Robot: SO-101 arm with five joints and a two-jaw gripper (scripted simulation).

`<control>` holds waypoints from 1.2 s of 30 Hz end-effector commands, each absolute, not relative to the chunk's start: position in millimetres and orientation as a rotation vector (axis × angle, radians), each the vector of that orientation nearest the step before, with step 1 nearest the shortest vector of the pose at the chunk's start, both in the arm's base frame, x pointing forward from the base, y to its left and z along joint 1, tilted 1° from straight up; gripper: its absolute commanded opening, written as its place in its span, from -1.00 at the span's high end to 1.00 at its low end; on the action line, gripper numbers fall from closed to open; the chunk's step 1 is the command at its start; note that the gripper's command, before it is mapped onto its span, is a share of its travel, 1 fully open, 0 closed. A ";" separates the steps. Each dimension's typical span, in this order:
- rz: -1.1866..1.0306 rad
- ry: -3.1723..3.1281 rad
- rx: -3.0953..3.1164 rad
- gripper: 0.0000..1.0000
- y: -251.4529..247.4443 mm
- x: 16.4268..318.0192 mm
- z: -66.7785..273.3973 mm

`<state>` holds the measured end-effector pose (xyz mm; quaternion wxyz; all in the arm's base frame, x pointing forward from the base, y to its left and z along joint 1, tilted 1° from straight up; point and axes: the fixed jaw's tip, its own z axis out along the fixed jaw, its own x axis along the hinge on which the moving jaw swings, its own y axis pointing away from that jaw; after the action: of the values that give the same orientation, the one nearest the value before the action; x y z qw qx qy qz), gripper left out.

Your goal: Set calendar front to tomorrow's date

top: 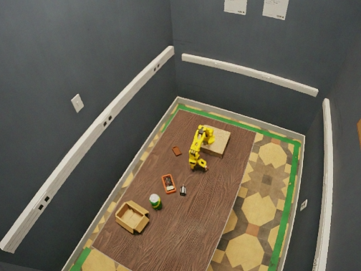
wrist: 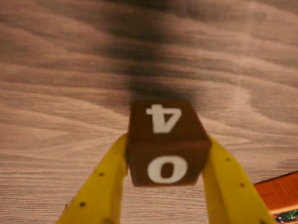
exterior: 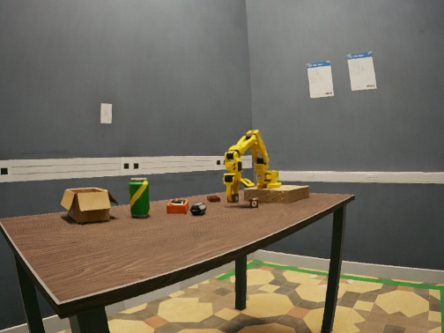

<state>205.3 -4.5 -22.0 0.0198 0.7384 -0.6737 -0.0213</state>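
Observation:
My gripper (wrist: 168, 150) (exterior: 233, 199) is shut on a brown cube (wrist: 169, 142) (exterior: 236, 198). In the wrist view one face of this cube shows a white 4, upside down in the picture, and the face below it shows a white 0. A second brown cube (exterior: 254, 203) (top: 205, 168) sits on the table beside the gripper, a pale mark on its side, too small to read surely. The small brown calendar tray (top: 176, 150) (exterior: 213, 198) lies apart from the gripper, with no cube visible in it. The month's name cannot be read.
An orange box (top: 168, 183) (exterior: 177, 206) (wrist: 283, 192) with small parts, a dark faceted object (top: 183, 190) (exterior: 198, 209), a green can (top: 156, 202) (exterior: 139, 198) and an open cardboard box (top: 132, 217) (exterior: 89, 207) stand farther out. The arm's base stands on a wooden block (top: 220, 141) (exterior: 282, 194).

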 end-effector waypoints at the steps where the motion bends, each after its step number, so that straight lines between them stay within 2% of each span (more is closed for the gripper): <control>1: -0.041 -2.095 2.310 1.00 -4.7 209.5 -9.0; 9: -0.041 -2.095 2.310 1.00 -4.7 207.7 8.2; 21: -0.041 -2.126 2.283 1.00 -10.6 207.0 10.0; 31: -0.042 -2.492 1.888 1.00 -84.2 187.3 10.8; 33: -0.042 -2.492 1.888 1.00 -84.2 187.3 10.8; 36: -0.042 -2.616 1.716 1.00 -110.1 172.5 11.1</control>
<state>185.0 -84.4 9.3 0.0101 0.5935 -0.8046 -0.0168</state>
